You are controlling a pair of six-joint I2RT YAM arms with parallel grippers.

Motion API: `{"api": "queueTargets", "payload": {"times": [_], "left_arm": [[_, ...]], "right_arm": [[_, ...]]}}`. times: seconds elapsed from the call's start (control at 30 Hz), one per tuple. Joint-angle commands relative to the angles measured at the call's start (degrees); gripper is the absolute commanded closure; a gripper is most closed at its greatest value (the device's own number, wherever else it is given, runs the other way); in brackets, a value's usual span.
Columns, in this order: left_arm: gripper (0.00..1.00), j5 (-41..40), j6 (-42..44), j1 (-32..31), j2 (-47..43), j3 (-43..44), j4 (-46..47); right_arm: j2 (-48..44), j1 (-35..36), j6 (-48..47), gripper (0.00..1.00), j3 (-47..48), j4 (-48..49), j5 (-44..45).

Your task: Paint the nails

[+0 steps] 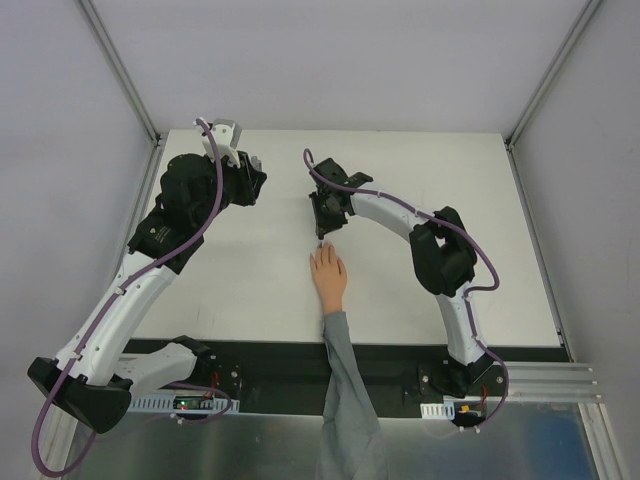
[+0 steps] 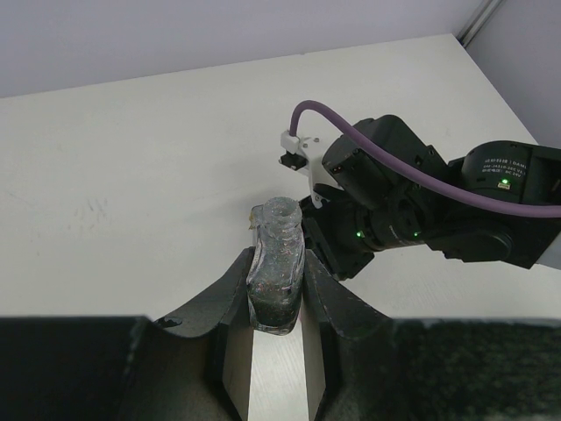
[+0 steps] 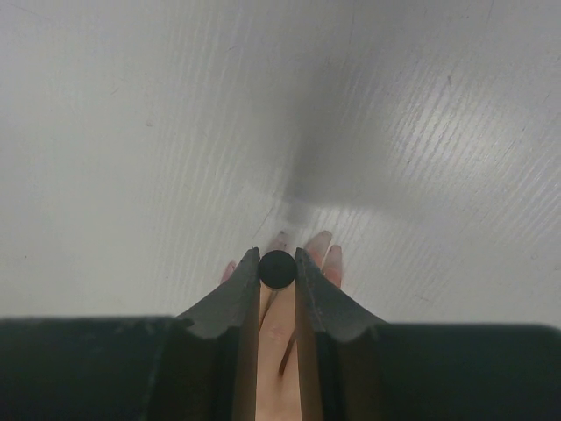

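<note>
As the top view looks down on the bench (image 1: 250, 270), I see a person's hand (image 1: 328, 275) lying flat, its fingers pointing away from the arm bases and its grey sleeve (image 1: 345, 385) running off the near edge. The right pincer (image 1: 322, 225) hangs just over the fingertips, I think so that the brush can reach them from above. The left arm (image 1: 150, 260) is well apart to the left.

In the left wrist view, the left pincer (image 2: 276, 294) is clamped on a small glass bottle (image 2: 277, 259). The bottle is upright and without cap, and its dark polish glitters. I judge it is held so for dipping.

In the right wrist view, the black jaws press on a round black cap (image 3: 277, 269), matte and smooth, seen from its end. The brush under it is hidden. The nails (image 3: 320, 239) lie just beyond the jaws on the person's fingertips, hardly different from the skin.
</note>
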Motion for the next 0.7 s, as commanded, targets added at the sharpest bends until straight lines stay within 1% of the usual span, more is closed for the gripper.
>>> {"api": "queueTargets", "payload": {"times": [0.0, 0.43, 0.67], "left_arm": [[1.00, 0.46, 0.71, -0.28, -0.81, 1.80, 1.52], [1.00, 0.46, 0.53, -0.28, -0.73, 1.80, 1.44], [1.00, 0.46, 0.62, -0.28, -0.73, 1.89, 1.43]], "right_arm": [[-1.11, -0.21, -0.26, 1.00, 1.45, -1.44, 0.79], [1.61, 0.75, 0.36, 0.99, 5.40, -1.35, -1.05], [2.05, 0.75, 0.97, 0.99, 5.14, -1.44, -1.67]]}}
